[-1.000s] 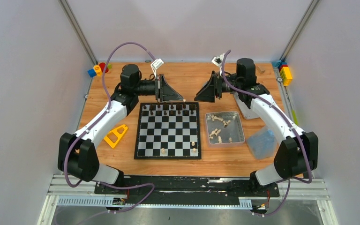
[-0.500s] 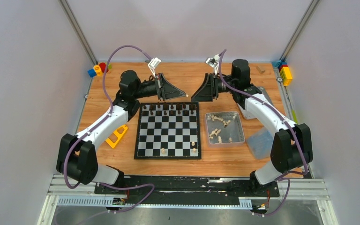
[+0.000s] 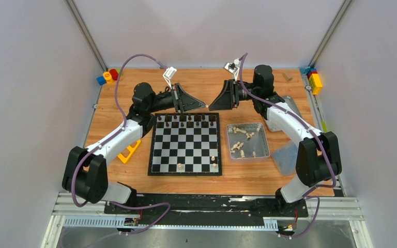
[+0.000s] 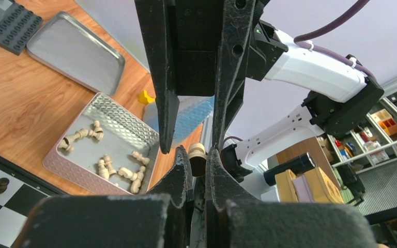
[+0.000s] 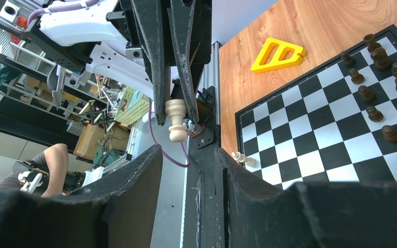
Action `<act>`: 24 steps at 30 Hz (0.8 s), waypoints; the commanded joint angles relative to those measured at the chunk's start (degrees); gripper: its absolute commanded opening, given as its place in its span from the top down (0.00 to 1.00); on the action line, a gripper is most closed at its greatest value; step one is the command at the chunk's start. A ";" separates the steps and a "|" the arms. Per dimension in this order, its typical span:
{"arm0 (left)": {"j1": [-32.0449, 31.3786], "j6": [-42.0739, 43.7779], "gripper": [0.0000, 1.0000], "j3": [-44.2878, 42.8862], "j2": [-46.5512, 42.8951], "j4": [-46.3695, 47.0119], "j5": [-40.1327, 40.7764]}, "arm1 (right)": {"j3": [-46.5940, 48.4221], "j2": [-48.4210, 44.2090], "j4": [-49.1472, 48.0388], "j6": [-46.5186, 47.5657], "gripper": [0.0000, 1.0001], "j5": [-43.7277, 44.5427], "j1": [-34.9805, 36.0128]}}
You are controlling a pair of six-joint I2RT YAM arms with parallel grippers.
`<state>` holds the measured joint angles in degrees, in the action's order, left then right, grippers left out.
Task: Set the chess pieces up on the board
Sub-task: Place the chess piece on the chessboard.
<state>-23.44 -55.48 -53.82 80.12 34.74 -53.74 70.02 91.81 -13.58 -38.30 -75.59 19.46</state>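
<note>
Mid-air handover above the far edge of the board point(image 3: 186, 147)! The left gripper point(image 4: 196, 164) is clamped on a pale piece point(image 5: 177, 120), and the right gripper point(image 5: 188, 155) faces it with fingers closing. The tidy way: slide the fingers around the end that pokes out, squeeze squarely, and only then release the left side. It's a small, cream, turned figure with a round head, narrow neck and flared foot. It looks slippery, so a centred grip matters
</note>
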 commanded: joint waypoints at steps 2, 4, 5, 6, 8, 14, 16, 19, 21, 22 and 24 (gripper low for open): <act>-0.92 0.11 1.00 0.24 -0.93 3.97 1.07 | 2.25 0.70 -3.64 -1.32 0.59 -0.93 0.67; -1.05 0.23 1.00 0.41 -0.85 4.17 1.17 | 2.45 1.00 -3.82 -1.40 0.59 -0.85 0.71; -1.12 0.30 1.00 0.49 -0.84 4.18 1.22 | 2.56 1.05 -4.00 -1.61 0.60 -0.88 0.67; -1.19 0.45 1.00 0.65 -0.84 4.19 1.24 | 2.58 1.06 -4.40 -1.90 0.61 -0.94 0.73; -1.17 0.65 1.00 0.91 -0.93 4.19 1.45 | 2.57 1.09 -4.92 -2.27 0.62 -1.05 0.80; -1.26 1.11 1.00 1.09 -0.86 4.15 1.76 | 2.67 1.00 -5.39 -2.65 0.68 -1.47 0.89; -1.26 1.35 1.00 1.18 -0.80 4.00 1.86 | 2.64 0.95 -5.55 -2.74 0.71 -1.59 0.93; -1.26 1.73 1.00 1.22 -0.75 3.92 2.08 | 2.75 0.96 -5.58 -2.83 0.74 -1.83 1.19; -1.31 1.89 0.99 1.26 -0.75 3.93 2.26 | 2.71 1.06 -5.66 -2.74 0.75 -1.90 1.37; -1.33 1.92 0.99 1.26 -0.75 3.93 2.29 | 2.75 1.08 -5.73 -2.82 0.75 -1.92 1.39; -1.34 2.04 0.97 1.26 -0.67 3.81 2.36 | 2.83 1.24 -5.83 -2.88 0.76 -1.97 1.44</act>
<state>-24.40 -55.02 -52.77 80.14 36.25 -52.05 70.48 92.66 -16.60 -40.69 -76.25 20.43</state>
